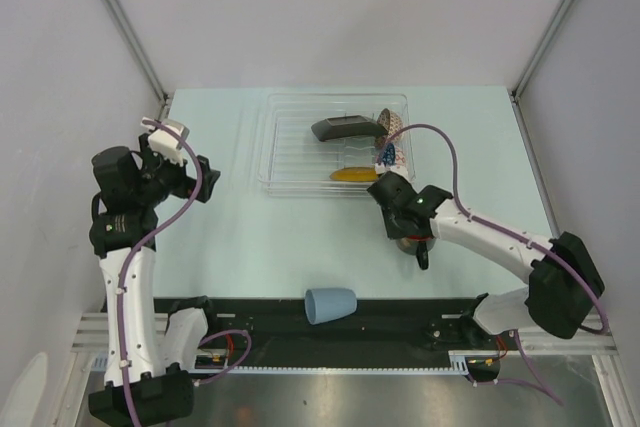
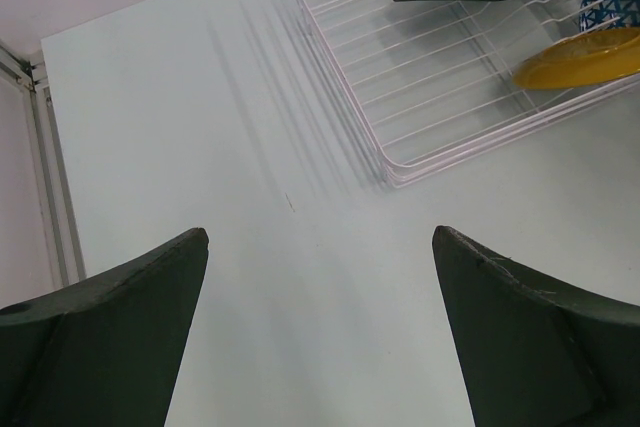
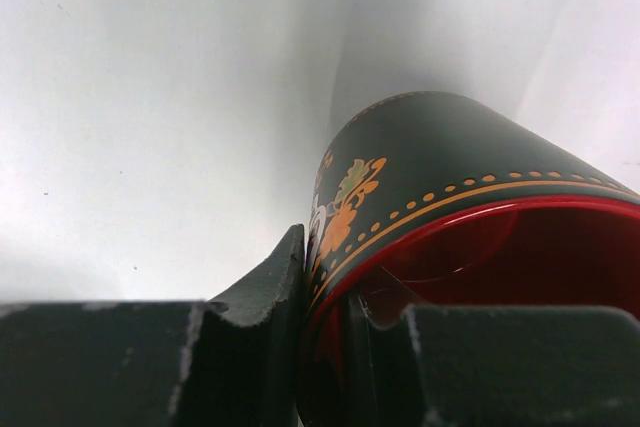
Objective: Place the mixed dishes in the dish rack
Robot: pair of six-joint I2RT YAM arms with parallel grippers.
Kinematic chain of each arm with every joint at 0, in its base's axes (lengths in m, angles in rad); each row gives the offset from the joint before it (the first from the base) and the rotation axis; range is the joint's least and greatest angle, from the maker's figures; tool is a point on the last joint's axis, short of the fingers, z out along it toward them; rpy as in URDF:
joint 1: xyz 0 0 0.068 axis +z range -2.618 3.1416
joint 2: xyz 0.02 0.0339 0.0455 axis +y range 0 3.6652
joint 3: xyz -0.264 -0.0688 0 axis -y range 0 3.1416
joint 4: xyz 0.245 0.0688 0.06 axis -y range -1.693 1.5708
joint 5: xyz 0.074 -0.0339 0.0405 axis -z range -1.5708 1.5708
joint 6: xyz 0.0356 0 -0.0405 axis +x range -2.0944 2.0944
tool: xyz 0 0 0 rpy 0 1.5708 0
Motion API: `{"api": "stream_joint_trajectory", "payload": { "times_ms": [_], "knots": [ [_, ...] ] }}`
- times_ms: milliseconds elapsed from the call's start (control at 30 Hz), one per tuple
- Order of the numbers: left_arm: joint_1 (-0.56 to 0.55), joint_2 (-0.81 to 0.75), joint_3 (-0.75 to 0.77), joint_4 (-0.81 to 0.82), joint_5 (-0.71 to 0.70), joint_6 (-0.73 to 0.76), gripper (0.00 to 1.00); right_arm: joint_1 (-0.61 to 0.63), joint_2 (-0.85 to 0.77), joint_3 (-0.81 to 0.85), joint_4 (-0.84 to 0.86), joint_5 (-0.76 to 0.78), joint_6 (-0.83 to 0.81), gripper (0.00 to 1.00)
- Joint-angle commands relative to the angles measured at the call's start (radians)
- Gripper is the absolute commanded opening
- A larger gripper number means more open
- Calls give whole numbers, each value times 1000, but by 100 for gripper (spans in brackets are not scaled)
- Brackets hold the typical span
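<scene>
Dark mug point(image 3: 440, 177) rim between fingers point(image 3: 250, 317); light-blue cup point(image 1: 331, 304) on side; plate point(image 1: 347, 128), saucer point(image 1: 355, 175) in rack point(image 1: 268, 142)

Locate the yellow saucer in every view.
Top external: saucer in the rack, at its near edge, right of centre.
Left wrist: saucer at the picture's right edge, upper part, in the rack.
Right wrist: not in it.
Landmark: the rack's wire grid, shared by top and left wrist views.

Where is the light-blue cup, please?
Top view: the light-blue cup lies on its side at the near edge of the table, between the left arm and right arm.
</scene>
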Motion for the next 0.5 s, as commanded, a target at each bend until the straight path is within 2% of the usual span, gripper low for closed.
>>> {"api": "stream_joint_trajectory", "payload": {
  "times_ms": [0,67,167,200,267,300,333,367,433,467],
  "knots": [
    [10,-13,-3,8,18,6,100,-17,-141,89,-3,30,-28,0],
    [10,-8,3,10,27,-9,100,-17,-236,126,19,-74,-28,0],
    [10,2,23,11,75,-59,100,-17,-355,163,156,-248,-13,0],
    [10,10,31,10,92,-76,100,-16,-432,163,262,-272,10,0],
    [10,22,67,7,165,-149,100,-16,-485,163,368,-304,33,0],
    [10,34,93,11,191,-183,100,-17,-517,163,475,-311,58,0],
    [11,39,104,18,272,-222,100,-19,-524,161,526,-320,69,0],
    [10,41,112,30,317,-309,100,-21,-524,158,648,-379,75,0],
    [6,31,95,151,414,-458,100,-21,-490,153,785,-444,140,0],
    [-10,24,81,212,476,-606,100,-21,-472,150,918,-508,168,0]
  ]
}}
